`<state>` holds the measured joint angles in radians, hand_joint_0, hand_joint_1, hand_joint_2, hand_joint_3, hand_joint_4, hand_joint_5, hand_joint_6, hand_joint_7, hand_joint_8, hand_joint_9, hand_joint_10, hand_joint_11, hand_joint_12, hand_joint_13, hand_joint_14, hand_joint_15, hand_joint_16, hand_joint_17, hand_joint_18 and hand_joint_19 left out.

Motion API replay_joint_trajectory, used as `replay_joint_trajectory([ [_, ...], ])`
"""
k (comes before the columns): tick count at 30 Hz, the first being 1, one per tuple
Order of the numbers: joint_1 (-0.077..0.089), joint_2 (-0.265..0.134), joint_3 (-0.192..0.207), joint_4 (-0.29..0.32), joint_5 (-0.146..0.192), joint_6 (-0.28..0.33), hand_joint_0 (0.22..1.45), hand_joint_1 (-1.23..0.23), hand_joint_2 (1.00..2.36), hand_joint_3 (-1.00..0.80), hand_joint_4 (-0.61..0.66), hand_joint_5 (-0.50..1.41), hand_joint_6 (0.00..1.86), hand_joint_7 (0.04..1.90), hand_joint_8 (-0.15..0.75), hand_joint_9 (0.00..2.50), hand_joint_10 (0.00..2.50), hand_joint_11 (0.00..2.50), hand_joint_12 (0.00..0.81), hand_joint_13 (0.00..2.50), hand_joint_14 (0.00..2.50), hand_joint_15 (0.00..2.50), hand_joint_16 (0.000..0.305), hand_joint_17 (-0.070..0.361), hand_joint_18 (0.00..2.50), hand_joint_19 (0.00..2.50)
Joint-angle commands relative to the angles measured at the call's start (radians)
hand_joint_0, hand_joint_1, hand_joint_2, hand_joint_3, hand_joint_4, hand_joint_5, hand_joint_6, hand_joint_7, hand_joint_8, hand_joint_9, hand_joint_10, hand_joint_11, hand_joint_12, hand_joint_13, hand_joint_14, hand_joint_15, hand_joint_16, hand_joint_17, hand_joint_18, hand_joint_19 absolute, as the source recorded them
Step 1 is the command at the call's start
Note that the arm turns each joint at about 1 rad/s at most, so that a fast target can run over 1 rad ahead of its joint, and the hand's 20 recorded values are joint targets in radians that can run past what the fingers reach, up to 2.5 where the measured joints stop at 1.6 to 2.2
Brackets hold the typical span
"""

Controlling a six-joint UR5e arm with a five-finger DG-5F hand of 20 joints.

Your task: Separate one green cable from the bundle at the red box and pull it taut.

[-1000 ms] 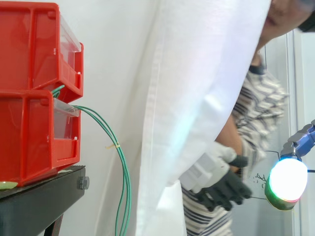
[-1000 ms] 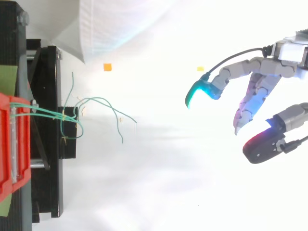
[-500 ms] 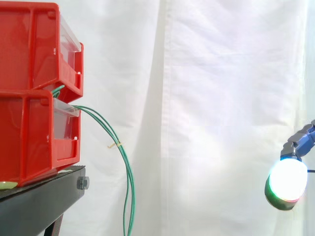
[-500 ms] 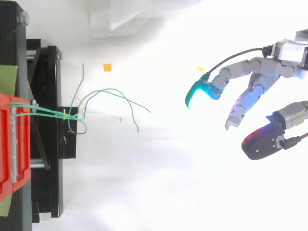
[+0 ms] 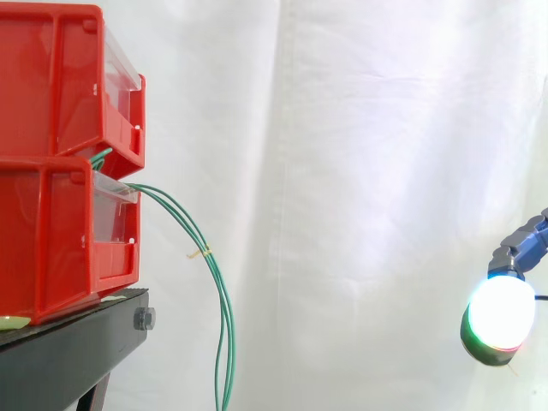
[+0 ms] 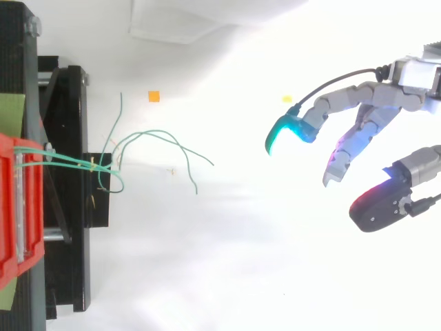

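We judge the green cables (image 6: 162, 134) light and limp; our robot hand (image 6: 360, 94), fingers relaxed and empty, should pinch one free end.

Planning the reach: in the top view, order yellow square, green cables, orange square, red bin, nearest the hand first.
1. yellow square, beside the hand
2. green cables, centre-left
3. orange square, upper left
4. red bin, left edge

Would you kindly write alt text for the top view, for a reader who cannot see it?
The robot hand, fingers open and empty, hovers at the right, well apart from the green cables, whose loose ends fan out from a red box on a black stand at the left.
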<state>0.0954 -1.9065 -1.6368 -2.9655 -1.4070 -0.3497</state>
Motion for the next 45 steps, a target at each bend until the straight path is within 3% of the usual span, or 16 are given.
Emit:
replay_joint_trajectory([
  [1, 0.0, 0.0, 0.0, 0.0, 0.0, 0.0, 0.52, -0.6, 1.0, -0.5, 0.22, -0.17, 0.5, 0.7, 0.249, 1.02, 0.01, 0.35, 0.313, 0.86, 0.01, 0.42, 0.044, 0.099, 0.75, 0.71],
  [19, 0.0, 0.0, 0.0, 0.0, -0.001, 0.0, 0.48, -0.52, 1.0, -0.5, 0.21, -0.18, 0.5, 0.7, 0.248, 0.93, 0.01, 0.33, 0.317, 0.74, 0.01, 0.38, 0.048, 0.109, 0.7, 0.67],
  [24, 0.0, 0.0, 0.0, 0.0, 0.0, 0.0, 0.48, -0.52, 1.0, -0.5, 0.19, -0.19, 0.5, 0.69, 0.253, 0.79, 0.01, 0.28, 0.31, 0.58, 0.01, 0.34, 0.048, 0.108, 0.56, 0.67],
  [45, 0.001, 0.0, -0.002, 0.0, 0.0, 0.0, 0.48, -0.53, 1.0, -0.5, 0.22, -0.18, 0.5, 0.7, 0.258, 0.85, 0.01, 0.32, 0.312, 0.59, 0.01, 0.34, 0.043, 0.096, 0.53, 0.69],
])
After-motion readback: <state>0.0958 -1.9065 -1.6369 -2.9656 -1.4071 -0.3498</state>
